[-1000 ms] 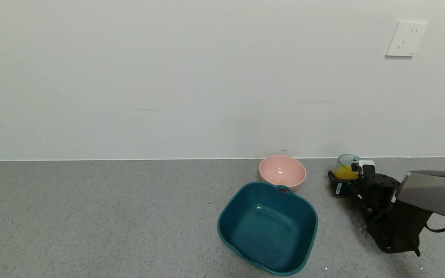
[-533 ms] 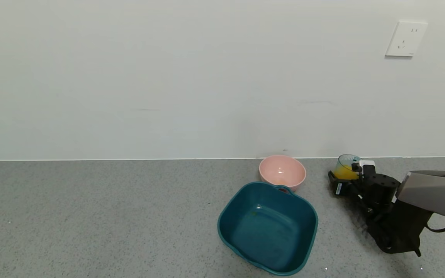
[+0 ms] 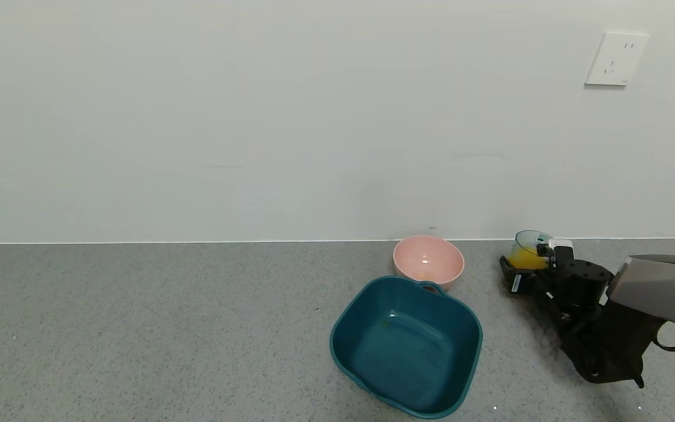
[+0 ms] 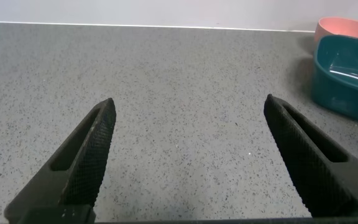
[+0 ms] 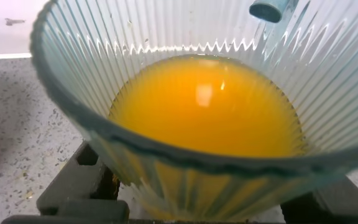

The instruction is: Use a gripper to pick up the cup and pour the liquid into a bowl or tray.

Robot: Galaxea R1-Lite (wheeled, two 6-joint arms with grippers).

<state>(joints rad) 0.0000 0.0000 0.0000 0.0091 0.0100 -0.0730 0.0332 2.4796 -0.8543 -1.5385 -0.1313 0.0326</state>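
My right gripper (image 3: 526, 271) is shut on the cup (image 3: 528, 247), a ribbed translucent blue-grey tumbler, held upright at the back right of the counter, right of the pink bowl. The orange-yellow liquid (image 3: 525, 259) fills about half of it. In the right wrist view the cup (image 5: 104, 81) fills the frame, with the liquid (image 5: 210, 106) level and the black jaws on either side of its base. The teal tub (image 3: 343, 319) sits left of the cup and nearer to me; it holds no liquid. My left gripper (image 4: 189, 102) is open over bare counter, with the tub (image 4: 347, 93) off to one side.
A round pink bowl (image 3: 428, 261) stands against the tub's far rim, also in the left wrist view (image 4: 347, 26). The grey speckled counter (image 3: 138, 328) runs back to a white wall. A white socket (image 3: 616, 58) is on the wall at the upper right.
My right gripper has lifted the cup slightly. The tub and pink bowl have not moved.
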